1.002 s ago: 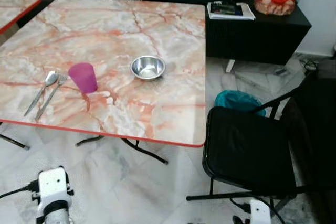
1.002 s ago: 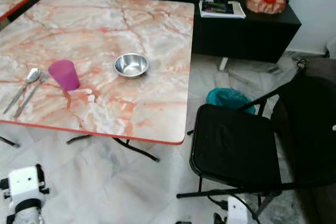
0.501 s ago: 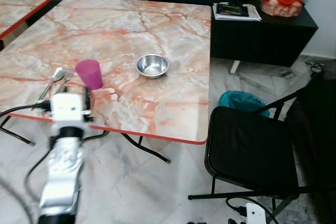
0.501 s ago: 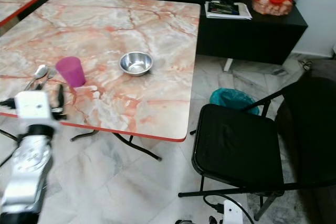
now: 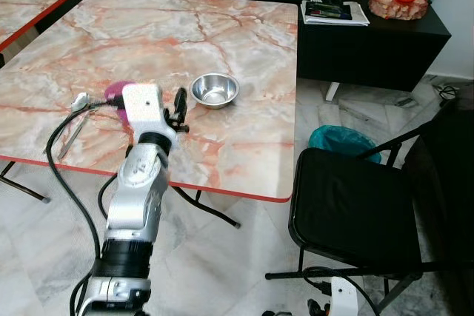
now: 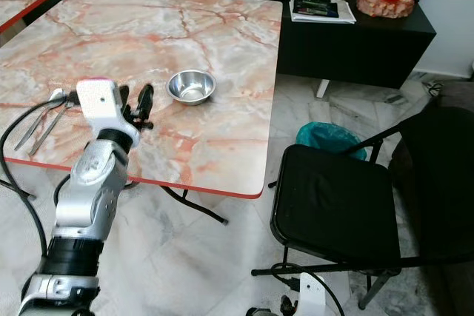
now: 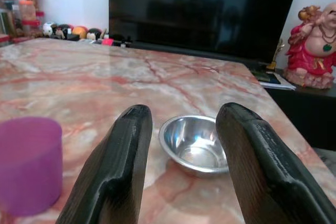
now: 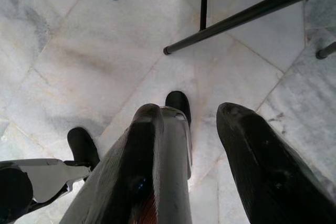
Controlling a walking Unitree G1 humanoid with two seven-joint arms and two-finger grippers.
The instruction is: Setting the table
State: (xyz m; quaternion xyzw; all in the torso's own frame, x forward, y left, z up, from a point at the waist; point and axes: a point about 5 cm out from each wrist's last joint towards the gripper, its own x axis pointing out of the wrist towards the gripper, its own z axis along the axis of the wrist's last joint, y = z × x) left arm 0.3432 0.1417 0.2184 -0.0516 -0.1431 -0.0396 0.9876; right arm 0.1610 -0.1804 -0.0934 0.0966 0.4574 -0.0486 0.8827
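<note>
Since half a second ago the left pincer [image 5: 180, 103] has swung up over the desk [image 5: 244, 57], fingers spread and empty, aimed at the steel bowl [image 5: 215, 90] just beyond them. Purple cup [image 7: 27, 163] sits beside it. That bowl looks light, rigid and slick, so I'd pinch the rim. Right pincer [image 8: 202, 145] hangs open, holding nothing, over the floor.

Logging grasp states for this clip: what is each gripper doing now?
Left gripper: open, empty, over the table near the steel bowl.
Right gripper: open, empty, hanging idle.
</note>
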